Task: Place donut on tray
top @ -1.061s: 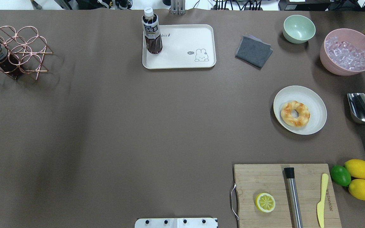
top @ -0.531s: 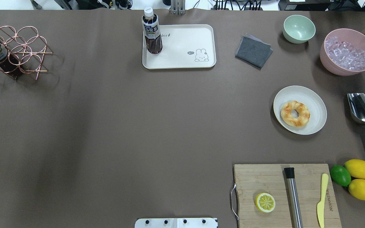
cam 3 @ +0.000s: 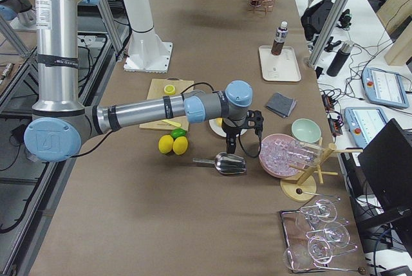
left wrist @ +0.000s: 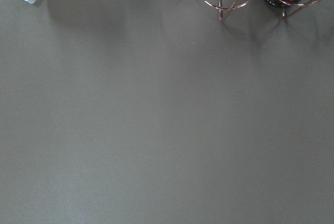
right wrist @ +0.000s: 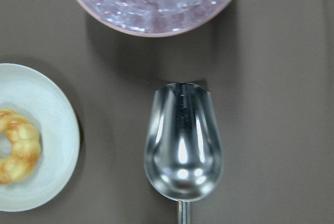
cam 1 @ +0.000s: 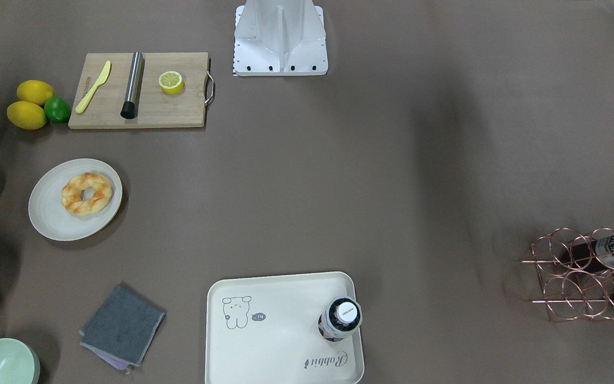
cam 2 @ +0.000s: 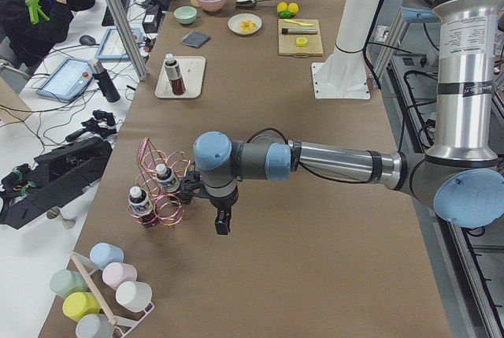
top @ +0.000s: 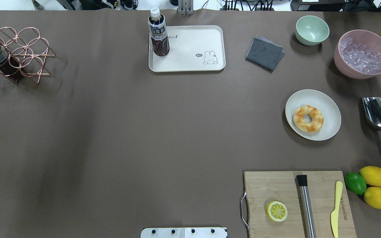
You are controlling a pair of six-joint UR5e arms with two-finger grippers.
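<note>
Right wrist-mounted view sets the scoop [right wrist: 183,140] beneath my right gripper [cam 3: 228,148], donut [right wrist: 19,145] off sideways; dropping straight would likely strike metal. Open or closed, I cannot tell

Golden, brown-patched donut [top: 317,121]; cream tray [top: 190,43], seemingly rabbit-printed.

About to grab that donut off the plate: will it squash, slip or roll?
The donut looks puffy and twisted, so probably soft and light; pinch gently. Its ridged surface likely grips well. Lying flat on the plate, it shouldn't roll, though the plate may slide.
</note>
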